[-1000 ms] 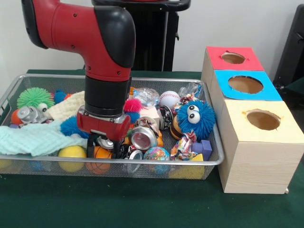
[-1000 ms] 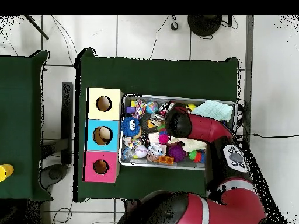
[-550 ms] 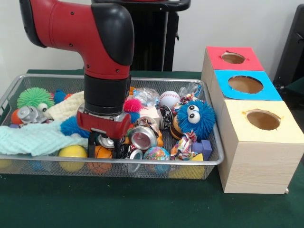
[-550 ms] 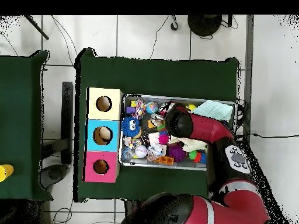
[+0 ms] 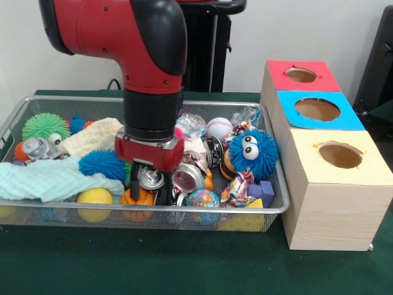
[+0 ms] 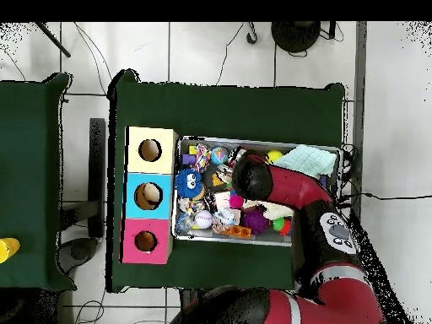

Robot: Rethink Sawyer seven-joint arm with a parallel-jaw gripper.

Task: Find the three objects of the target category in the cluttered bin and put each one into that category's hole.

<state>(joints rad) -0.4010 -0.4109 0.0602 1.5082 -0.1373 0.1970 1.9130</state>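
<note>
A wire-mesh bin (image 5: 202,211) (image 6: 258,240) holds a jumble of toys, balls, cloths and crushed silver cans. My gripper (image 5: 150,186) reaches down into the bin's front middle, shut on a crushed silver can (image 5: 150,177) held between its black fingers (image 5: 134,183). A second crushed can (image 5: 187,177) lies right beside it, and another silver can (image 5: 38,147) sits at the bin's left. In the overhead view the arm (image 6: 283,187) covers the gripper. Beside the bin stand three wooden boxes with round holes: red (image 5: 301,75), blue (image 5: 317,109) and yellow (image 5: 339,155).
Around the gripper lie an orange ball (image 5: 139,198), a yellow ball (image 5: 94,196), a blue furry toy with eyes (image 5: 252,151), a baseball (image 5: 219,128), a pale green cloth (image 5: 43,179) and a patterned ball (image 5: 202,199). The bin's front rim runs just below.
My gripper has shifted to the right in the front view, and the silver can between its fingers moved along with it. The blue spiky ball at its left now shows fully.
</note>
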